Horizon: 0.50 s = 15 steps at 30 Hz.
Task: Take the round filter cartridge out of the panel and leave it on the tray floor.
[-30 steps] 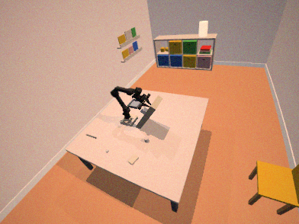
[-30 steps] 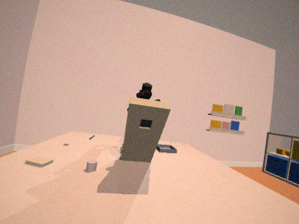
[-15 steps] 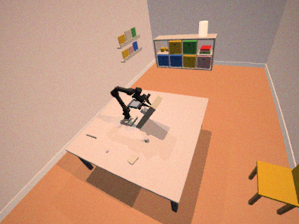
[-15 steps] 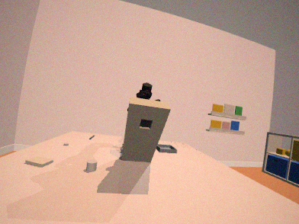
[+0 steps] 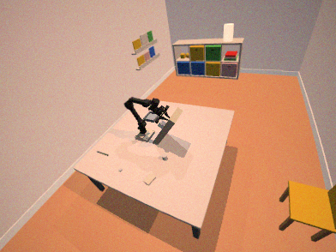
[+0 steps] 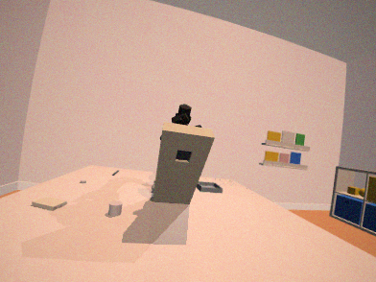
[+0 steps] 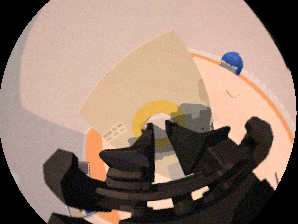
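The service panel stands tilted on the table, with a square opening in its back. In the wrist view a yellow ring on its face surrounds the pale round filter cartridge. My gripper is shut on the cartridge, with its fingertips at the face; the slots are hidden or too blurred to see. How far the cartridge sits in or out of the panel cannot be told. The grey tray lies beside the panel, with no cartridge visible in it.
A small grey cylinder, a beige block, a dark stick and a tiny pale piece lie on the table away from the panel.
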Each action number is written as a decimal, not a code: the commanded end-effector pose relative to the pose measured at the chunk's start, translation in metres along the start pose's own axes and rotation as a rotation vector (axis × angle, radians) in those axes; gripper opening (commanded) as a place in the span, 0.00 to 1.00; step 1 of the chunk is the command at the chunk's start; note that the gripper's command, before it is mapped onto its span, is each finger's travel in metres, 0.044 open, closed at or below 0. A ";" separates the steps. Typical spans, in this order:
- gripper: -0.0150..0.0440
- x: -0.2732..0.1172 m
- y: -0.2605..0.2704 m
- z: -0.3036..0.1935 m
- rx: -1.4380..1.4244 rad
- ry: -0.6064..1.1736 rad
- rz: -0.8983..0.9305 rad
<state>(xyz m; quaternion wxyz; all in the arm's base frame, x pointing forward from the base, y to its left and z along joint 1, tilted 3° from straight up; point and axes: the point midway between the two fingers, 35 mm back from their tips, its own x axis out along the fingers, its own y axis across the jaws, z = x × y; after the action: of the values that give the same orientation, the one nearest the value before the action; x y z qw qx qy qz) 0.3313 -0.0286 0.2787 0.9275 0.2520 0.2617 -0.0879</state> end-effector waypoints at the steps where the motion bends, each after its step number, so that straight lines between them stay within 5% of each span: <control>1: 0.25 0.008 0.001 0.001 -0.005 0.003 0.003; 15: 0.25 -0.018 0.000 0.002 -0.002 0.002 0.000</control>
<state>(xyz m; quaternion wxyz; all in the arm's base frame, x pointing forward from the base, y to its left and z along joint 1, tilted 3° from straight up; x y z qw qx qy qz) 0.3287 -0.0286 0.2827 0.9286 0.2504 0.2596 -0.0868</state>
